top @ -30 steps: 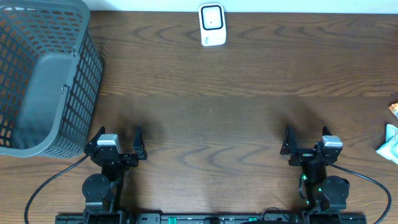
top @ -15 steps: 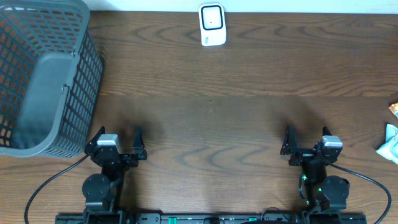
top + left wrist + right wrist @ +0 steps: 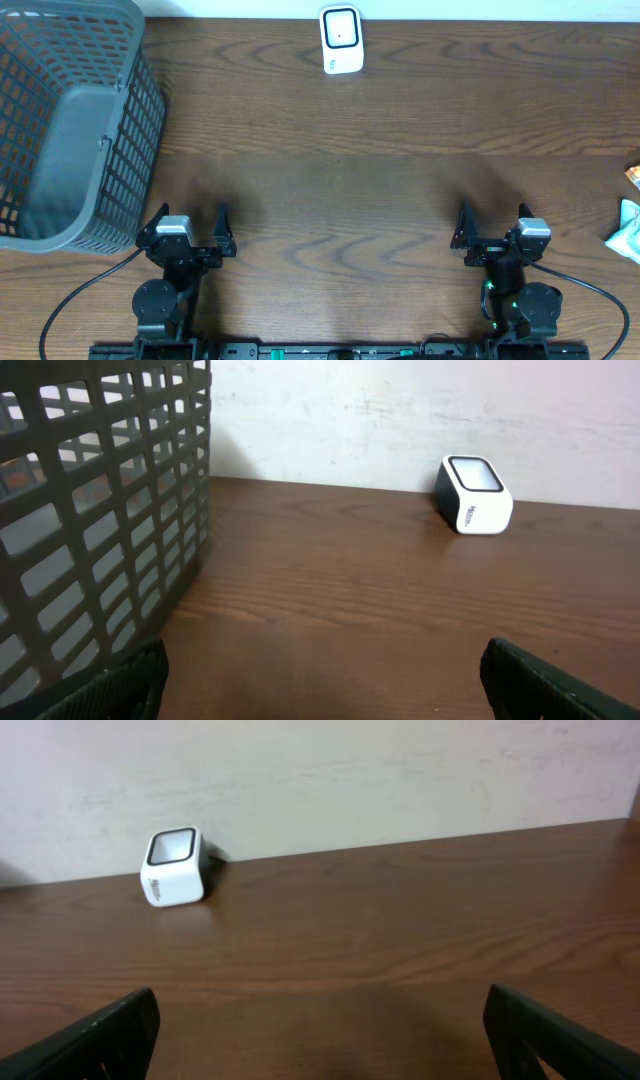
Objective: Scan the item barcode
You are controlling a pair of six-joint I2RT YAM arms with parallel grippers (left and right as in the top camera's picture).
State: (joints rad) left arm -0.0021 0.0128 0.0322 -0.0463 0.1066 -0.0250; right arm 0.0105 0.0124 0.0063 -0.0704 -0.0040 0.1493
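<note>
1. The left gripper (image 3: 191,222) is seen near the front edge of the wooden table (image 3: 380,180), on the left. Its jaws are spread wide and nothing is held between them.
2. The right gripper (image 3: 492,225) is placed likewise at the front right. Its jaws are fully apart and nothing is gripped.
3. A white barcode scanner (image 3: 341,40) with a dark window is stood at the middle of the table's far edge, against the pale wall. It is seen ahead in both wrist views and is well apart from both grippers.
4. A pale packet (image 3: 628,230) is laid at the right edge of the table and is partly cut off by the frame. It is to the right of the right gripper and is not touched by it.
5. An orange item (image 3: 634,175) is seen just beyond the packet, mostly cut off; what it is cannot be told.
6. A grey mesh basket (image 3: 70,120) is stood at the far left, beyond the left gripper.
</note>
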